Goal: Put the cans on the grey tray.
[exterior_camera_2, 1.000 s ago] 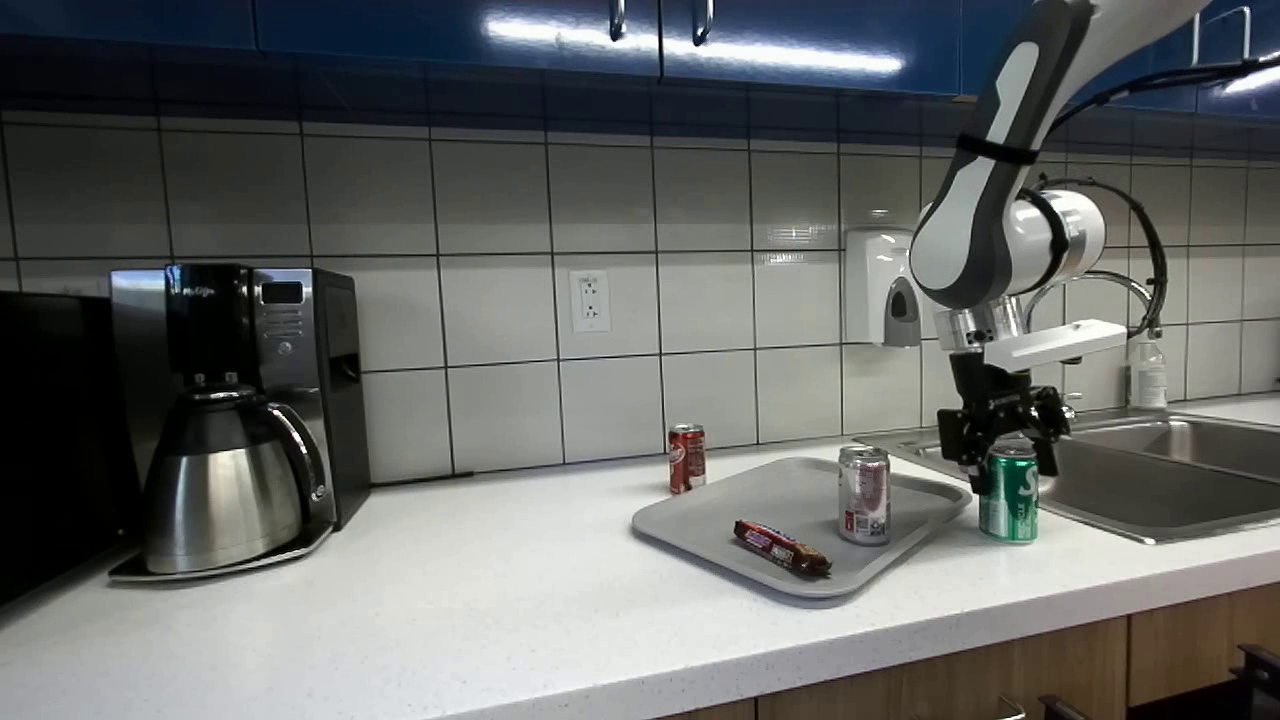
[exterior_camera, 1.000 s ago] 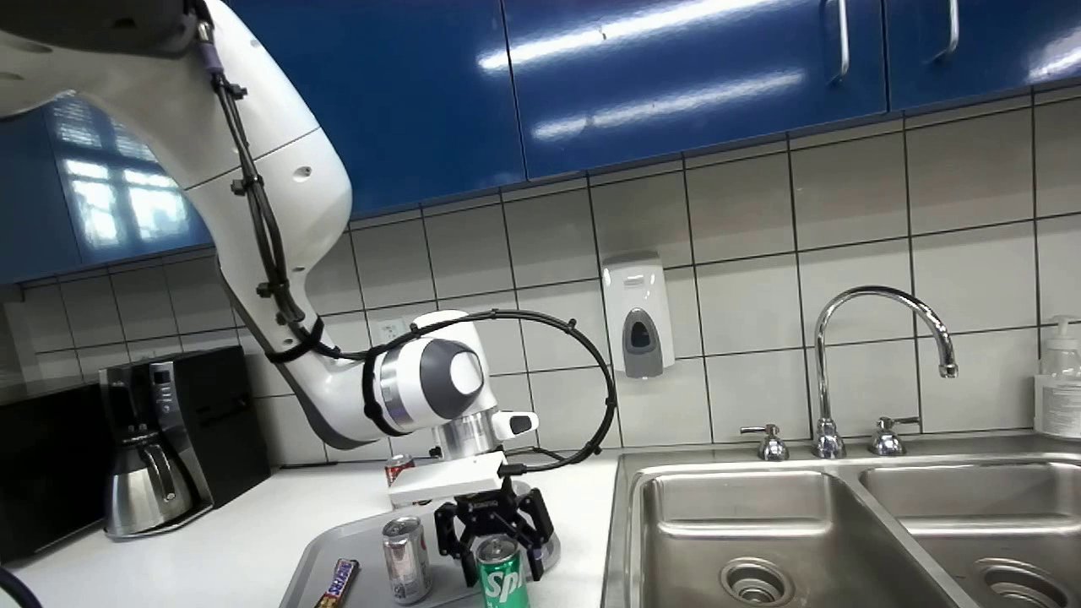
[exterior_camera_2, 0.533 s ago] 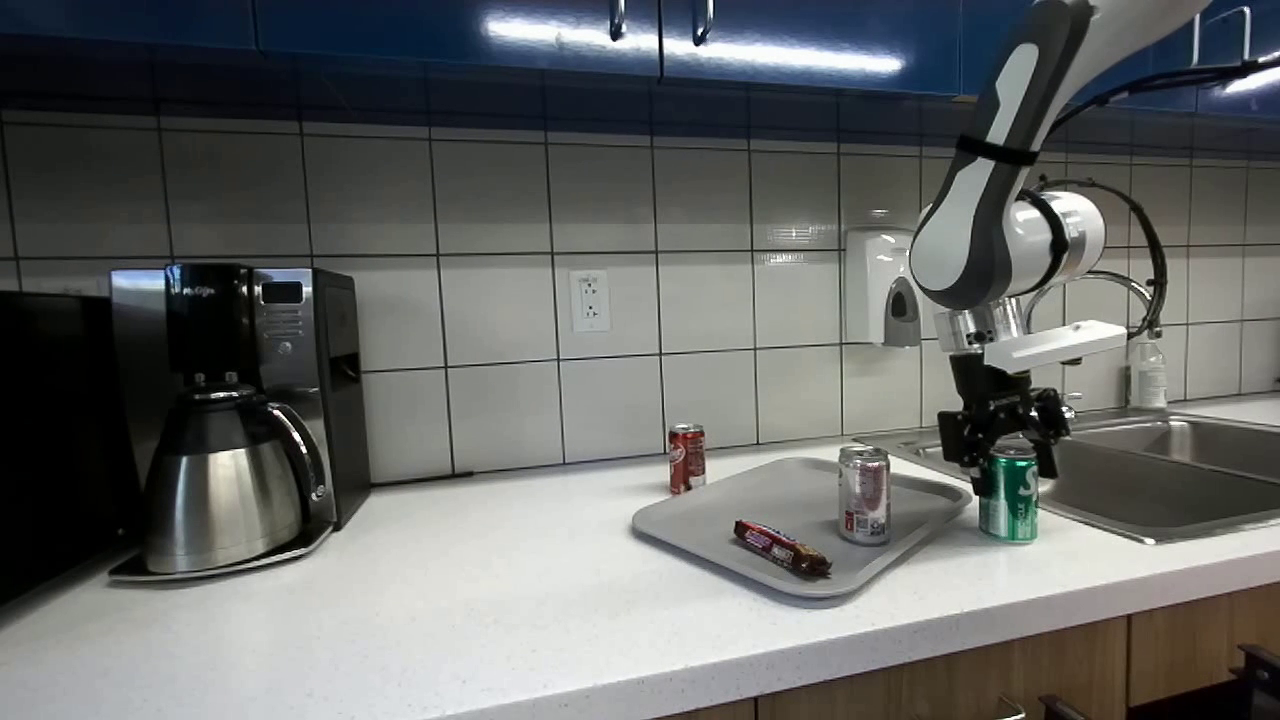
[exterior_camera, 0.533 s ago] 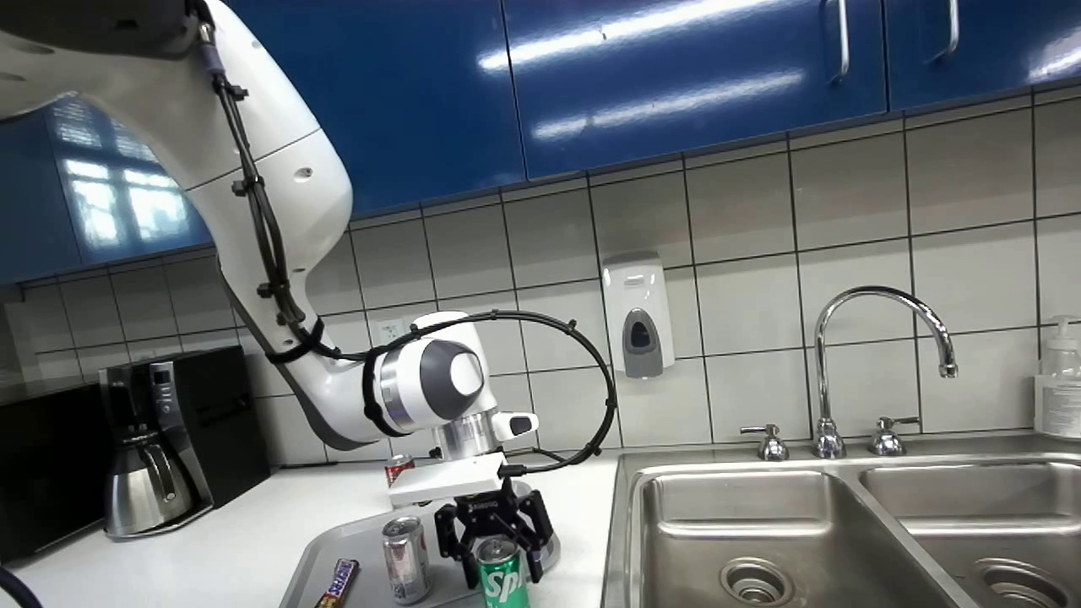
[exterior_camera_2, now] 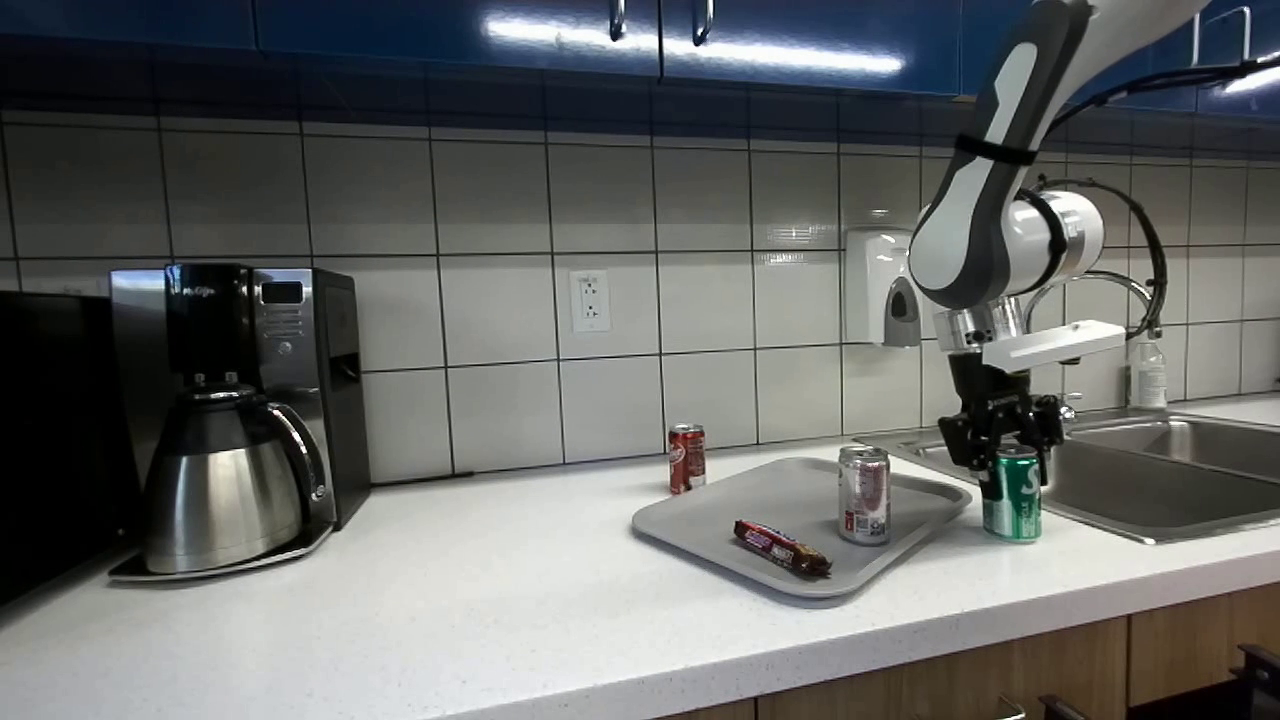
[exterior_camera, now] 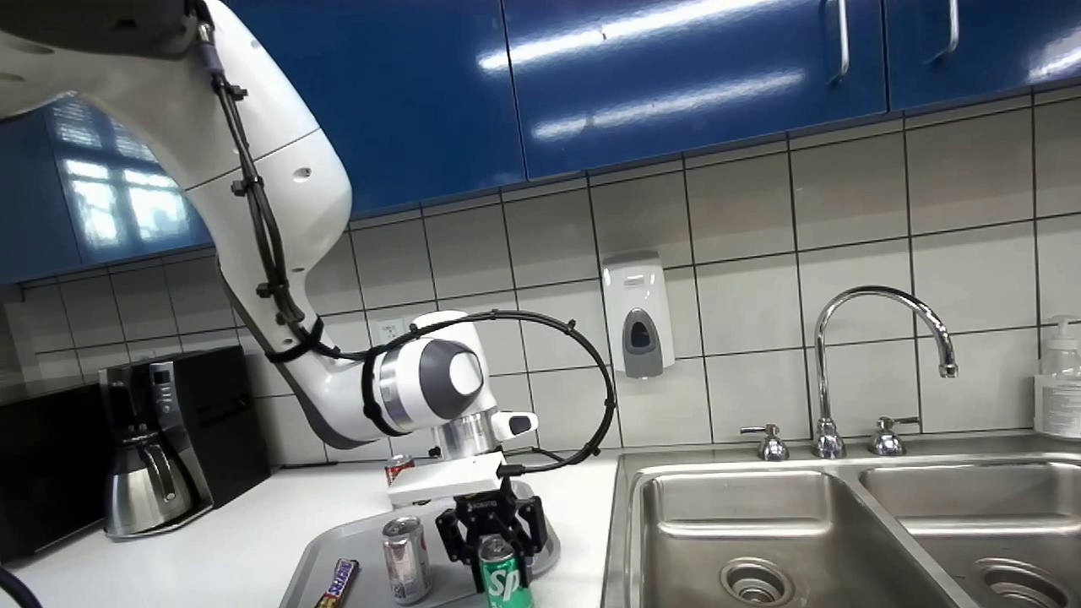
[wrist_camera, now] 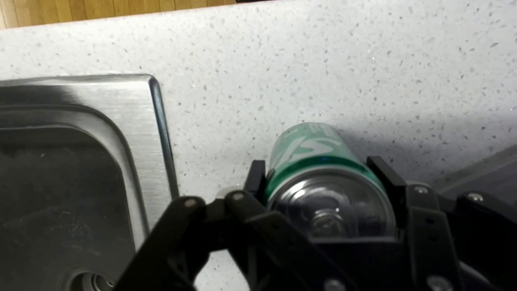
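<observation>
The fingers (wrist_camera: 386, 174) have drawn in, gripping the upright green can (exterior_camera_2: 1017, 497).

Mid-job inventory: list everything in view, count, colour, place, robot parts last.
counter: 1, white, below tiled wall
tray: 1, grey, on counter
green can: 1, green, counter beside tray
silvery can: 1, grey, on tray
red can: 1, red, counter behind tray
candy bar: 1, brown, on tray
coffee maker: 1, black and silver, on counter
pot: 1, steel, in coffee maker
unidentified object: 1, black, beside coffee maker
outlet: at least 1, white, on wall
dispenser: 1, white, on wall
sink: 1, steel, in counter
faucet: 1, chrome, behind sink
pump bottle: 1, whitish, behind sink
cabinets: several, blue, overhead
lower fronts: several, brown, under counter
arm: 1, white, over counter
hand: 1, black, closed on green can
</observation>
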Controlling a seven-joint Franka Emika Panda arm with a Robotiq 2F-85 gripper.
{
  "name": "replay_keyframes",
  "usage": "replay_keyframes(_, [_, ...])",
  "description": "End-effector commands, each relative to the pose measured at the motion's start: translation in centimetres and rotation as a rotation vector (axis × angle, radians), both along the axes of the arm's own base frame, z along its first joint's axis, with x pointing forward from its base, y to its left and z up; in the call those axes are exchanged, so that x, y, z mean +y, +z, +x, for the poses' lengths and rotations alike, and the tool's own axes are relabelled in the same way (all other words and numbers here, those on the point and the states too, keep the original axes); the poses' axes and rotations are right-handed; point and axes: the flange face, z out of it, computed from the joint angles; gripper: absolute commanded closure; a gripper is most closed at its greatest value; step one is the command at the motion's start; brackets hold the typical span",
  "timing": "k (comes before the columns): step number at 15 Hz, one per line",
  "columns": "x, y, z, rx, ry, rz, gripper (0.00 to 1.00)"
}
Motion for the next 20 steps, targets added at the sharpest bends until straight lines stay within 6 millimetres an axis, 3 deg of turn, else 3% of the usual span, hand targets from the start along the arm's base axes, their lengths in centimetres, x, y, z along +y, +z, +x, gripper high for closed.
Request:
replay_keyframes(1, [0.7, 2.6, 0.3, -0.024, -0.012, 0.021, 0.60])
replay_keyframes(6, [1.6, 7.2, 1.5, -0.062, -0.017, 0.088, 0.60])
replay_keyframes(9, [1.8, 8.3, 3.1, -0.088, -0.021, 0.074, 0.60])
replay_keyframes(20, [2.6, 4.0, 8.7, -0.065, -0.072, 0.042, 0.60])
